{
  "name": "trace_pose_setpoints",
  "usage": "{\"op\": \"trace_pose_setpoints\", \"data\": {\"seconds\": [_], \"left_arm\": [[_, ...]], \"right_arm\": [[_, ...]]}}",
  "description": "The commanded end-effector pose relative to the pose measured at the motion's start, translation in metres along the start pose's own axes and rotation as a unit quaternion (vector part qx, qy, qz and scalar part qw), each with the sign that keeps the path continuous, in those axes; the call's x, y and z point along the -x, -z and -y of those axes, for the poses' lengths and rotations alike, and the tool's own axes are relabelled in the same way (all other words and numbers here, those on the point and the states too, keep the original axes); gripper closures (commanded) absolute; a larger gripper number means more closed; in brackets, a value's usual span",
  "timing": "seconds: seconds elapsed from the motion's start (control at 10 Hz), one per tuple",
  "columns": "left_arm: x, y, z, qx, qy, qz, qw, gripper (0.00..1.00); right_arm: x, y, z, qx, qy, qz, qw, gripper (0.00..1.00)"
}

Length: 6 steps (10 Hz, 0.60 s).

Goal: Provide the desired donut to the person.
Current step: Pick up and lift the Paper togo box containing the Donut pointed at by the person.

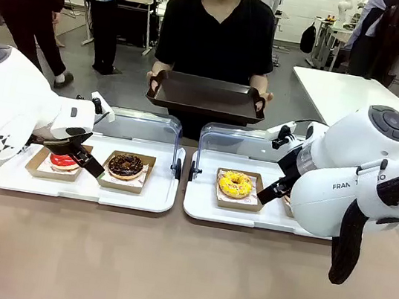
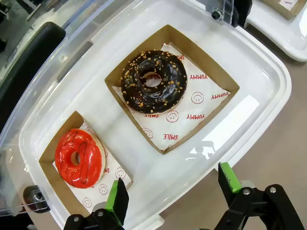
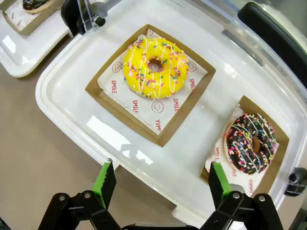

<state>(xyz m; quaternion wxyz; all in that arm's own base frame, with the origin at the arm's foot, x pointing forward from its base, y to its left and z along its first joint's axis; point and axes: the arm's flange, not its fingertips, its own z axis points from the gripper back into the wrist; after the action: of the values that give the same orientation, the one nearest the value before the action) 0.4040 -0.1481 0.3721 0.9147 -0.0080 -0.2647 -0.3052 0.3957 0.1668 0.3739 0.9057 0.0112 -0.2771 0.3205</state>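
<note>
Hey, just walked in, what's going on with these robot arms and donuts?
A person across the table holds out a dark tray. Both pairs of jaws are open and hold nothing: the left jaws hang over the white tray with the red-glazed donut and chocolate nut donut, the right jaws over the second tray with the yellow sprinkled donut and chocolate sprinkled donut. No donut has been picked yet.

Grey floor [image 1: 296,65], beige table [image 1: 357,98] (evenly lit).
</note>
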Motion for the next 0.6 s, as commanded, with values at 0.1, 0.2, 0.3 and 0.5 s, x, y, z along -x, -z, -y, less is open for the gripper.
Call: {"op": "trace_pose_setpoints", "data": {"seconds": [0.1, 0.2, 0.3, 0.5], "left_arm": [[0.0, 0.0, 0.0001, 0.0, 0.0, 0.0, 1.0, 0.0], [0.0, 0.0, 0.0001, 0.0, 0.0, 0.0, 1.0, 0.0], [0.0, 0.0, 0.0001, 0.0, 0.0, 0.0, 1.0, 0.0], [0.0, 0.0, 0.0001, 0.0, 0.0, 0.0, 1.0, 0.0]], "right_arm": [[0.0, 0.0, 0.0, 0.0, 0.0, 0.0, 1.0, 0.0], [0.0, 0.0, 0.0, 0.0, 0.0, 0.0, 1.0, 0.0], [0.0, 0.0, 0.0, 0.0, 0.0, 0.0, 1.0, 0.0], [0.0, 0.0, 0.0, 0.0, 0.0, 0.0, 1.0, 0.0]]}}
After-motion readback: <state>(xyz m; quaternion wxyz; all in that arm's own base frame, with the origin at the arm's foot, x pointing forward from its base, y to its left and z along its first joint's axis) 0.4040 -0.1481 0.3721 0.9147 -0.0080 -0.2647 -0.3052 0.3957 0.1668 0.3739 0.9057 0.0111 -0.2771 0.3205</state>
